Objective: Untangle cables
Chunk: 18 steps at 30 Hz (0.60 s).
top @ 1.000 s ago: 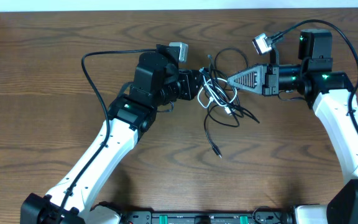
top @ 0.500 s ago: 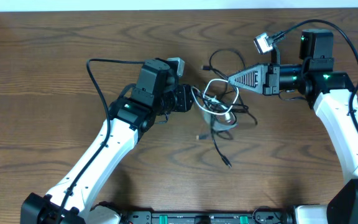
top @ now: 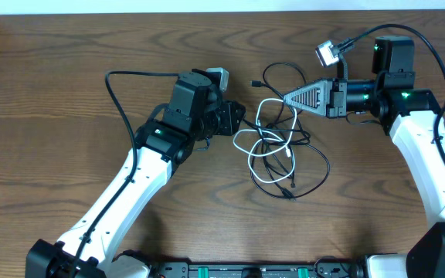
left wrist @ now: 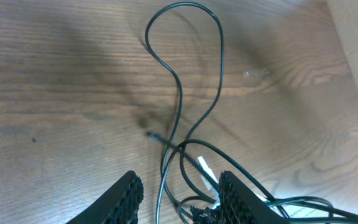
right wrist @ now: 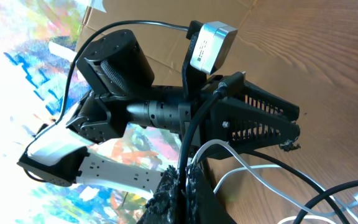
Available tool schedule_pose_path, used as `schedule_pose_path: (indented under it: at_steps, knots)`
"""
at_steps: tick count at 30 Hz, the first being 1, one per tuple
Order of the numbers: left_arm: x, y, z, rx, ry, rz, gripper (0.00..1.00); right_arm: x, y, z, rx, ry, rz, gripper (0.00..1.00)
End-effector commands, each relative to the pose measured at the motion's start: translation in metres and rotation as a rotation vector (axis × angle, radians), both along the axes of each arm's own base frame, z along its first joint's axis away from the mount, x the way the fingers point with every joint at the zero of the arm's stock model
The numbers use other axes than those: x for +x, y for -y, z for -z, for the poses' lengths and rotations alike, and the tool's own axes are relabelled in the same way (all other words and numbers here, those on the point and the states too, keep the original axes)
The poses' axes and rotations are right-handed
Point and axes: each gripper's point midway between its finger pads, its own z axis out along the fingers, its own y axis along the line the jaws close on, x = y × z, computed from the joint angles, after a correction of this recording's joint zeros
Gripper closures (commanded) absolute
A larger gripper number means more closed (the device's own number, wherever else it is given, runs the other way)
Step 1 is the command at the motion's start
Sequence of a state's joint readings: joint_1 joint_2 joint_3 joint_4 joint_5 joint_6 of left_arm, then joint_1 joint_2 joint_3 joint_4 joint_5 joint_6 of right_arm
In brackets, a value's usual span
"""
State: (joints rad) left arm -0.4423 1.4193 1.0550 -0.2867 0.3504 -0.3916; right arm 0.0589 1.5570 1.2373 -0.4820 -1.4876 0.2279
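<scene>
A tangle of thin black cables (top: 283, 145) and one white cord (top: 238, 137) lies on the wooden table (top: 52, 93) between my arms. My right gripper (top: 287, 99) is shut on a black cable at the tangle's upper edge; the right wrist view shows the cable (right wrist: 191, 134) pinched between its jaws and the white cord (right wrist: 253, 167) just beyond. My left gripper (top: 240, 118) is open at the tangle's left edge. In the left wrist view black cable strands (left wrist: 180, 99) run between its spread fingers (left wrist: 128, 198), with a white bit (left wrist: 205, 167) near the right finger.
A black loop (top: 280, 66) reaches toward the table's far edge, and another black loop (top: 324, 166) with a plug end (top: 288, 193) spreads toward the front. The left arm's own thick black cable (top: 118, 85) arches to the left.
My left gripper has drawn back to the left and stands open. The tangle has loosened and spread out toward the front right. My right gripper has stayed in place, shut.
</scene>
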Motion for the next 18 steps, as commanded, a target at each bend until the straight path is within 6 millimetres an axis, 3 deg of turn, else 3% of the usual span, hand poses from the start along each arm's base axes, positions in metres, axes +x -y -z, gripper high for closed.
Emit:
schedule_pose_path:
  at_steps: [1, 10, 18]
  knots:
    - [0.008, -0.004, -0.003, 0.028, 0.031, -0.025, 0.59, 0.002, 0.001, 0.000, -0.006, 0.001, 0.009, 0.99]
    - [-0.019, 0.039, -0.032, -0.180, 0.042, 0.246, 0.55, 0.025, 0.006, 0.023, -0.142, 0.010, 0.142, 0.99]
    - [-0.020, 0.041, -0.033, -0.184, 0.049, 0.261, 0.54, 0.025, 0.006, 0.023, -0.142, 0.017, 0.141, 0.99]
